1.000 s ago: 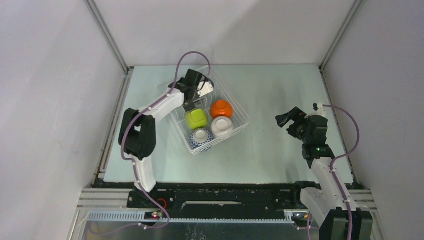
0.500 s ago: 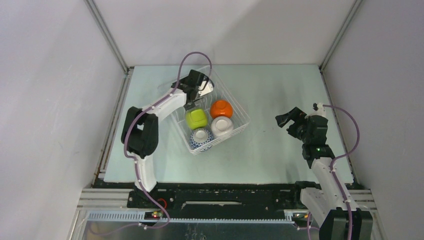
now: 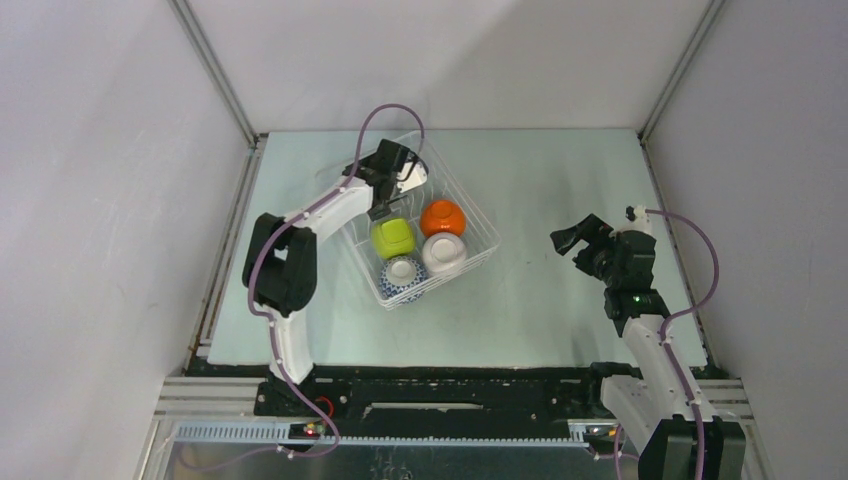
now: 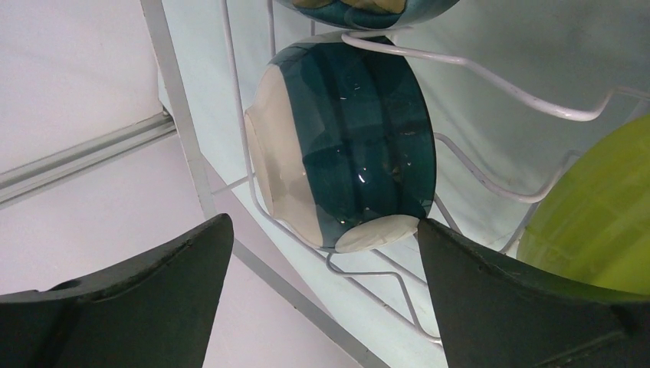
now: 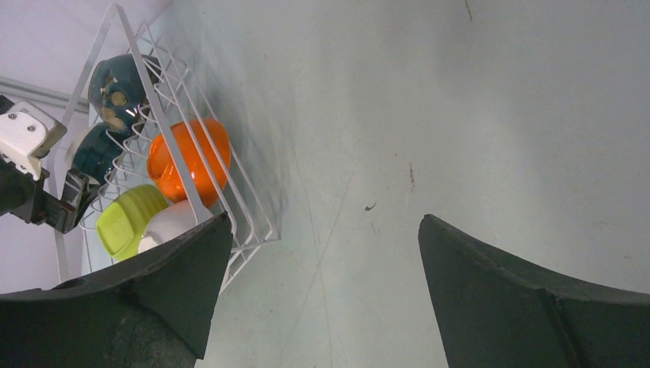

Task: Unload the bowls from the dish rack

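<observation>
The white wire dish rack [image 3: 484, 222] stands left of the table's middle. In it sit a lime green bowl [image 3: 392, 238], an orange bowl [image 3: 441, 217], a white bowl [image 3: 444, 254] and a blue-and-white patterned bowl [image 3: 402, 277]. My left gripper [image 3: 386, 205] reaches into the rack's far left corner. It is open, and a teal-and-white bowl [image 4: 345, 146] stands on edge between the tines just ahead of the fingers. Its rim is close to the right finger [image 4: 490, 284]. A dark patterned bowl [image 4: 368, 6] stands behind it. My right gripper [image 3: 572, 240] is open and empty over the bare table to the right.
The rack's wire [image 4: 475, 73] runs around the teal bowl, with the lime bowl [image 4: 598, 222] at its right. A metal rail [image 3: 225, 250] and grey walls bound the table. The right wrist view shows the rack [image 5: 165, 130] at far left.
The left arm shifted slightly a second ago and has held still since. The right arm has not moved.
</observation>
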